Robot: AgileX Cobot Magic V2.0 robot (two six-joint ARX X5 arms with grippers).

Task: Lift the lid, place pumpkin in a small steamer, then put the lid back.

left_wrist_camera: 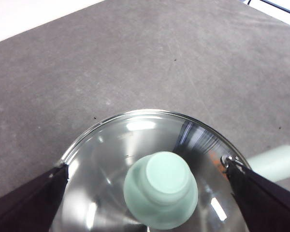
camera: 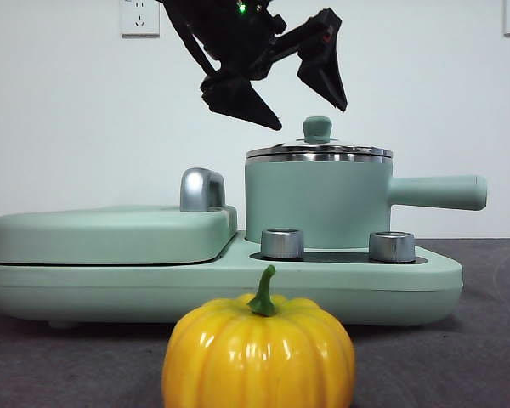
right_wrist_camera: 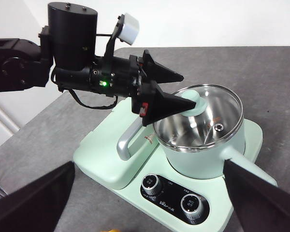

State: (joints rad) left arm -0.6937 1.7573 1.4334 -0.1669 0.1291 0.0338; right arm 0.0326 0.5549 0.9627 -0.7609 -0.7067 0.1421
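The pumpkin (camera: 259, 353), glossy yellow-orange with a green stem, sits on the grey table in front of the cooker. Behind it stands the small steamer (camera: 314, 204), a mint-green pot whose long handle (camera: 438, 192) points right. The glass lid (camera: 319, 153) rests on its rim. My left gripper (camera: 310, 117) hovers open just above the lid. In the left wrist view its jaws straddle the lid's mint-green knob (left_wrist_camera: 160, 189) without touching it. The right wrist view shows my right gripper (right_wrist_camera: 150, 166) open and empty, high in front of the cooker, looking down on the steamer (right_wrist_camera: 208, 157).
The steamer stands on a mint-green cooker base (camera: 408, 280) with two steel dials (camera: 282, 243) (camera: 392, 246). On its left lies the wide flat griddle cover (camera: 110, 234) with a chrome handle (camera: 201, 189). A white wall runs behind.
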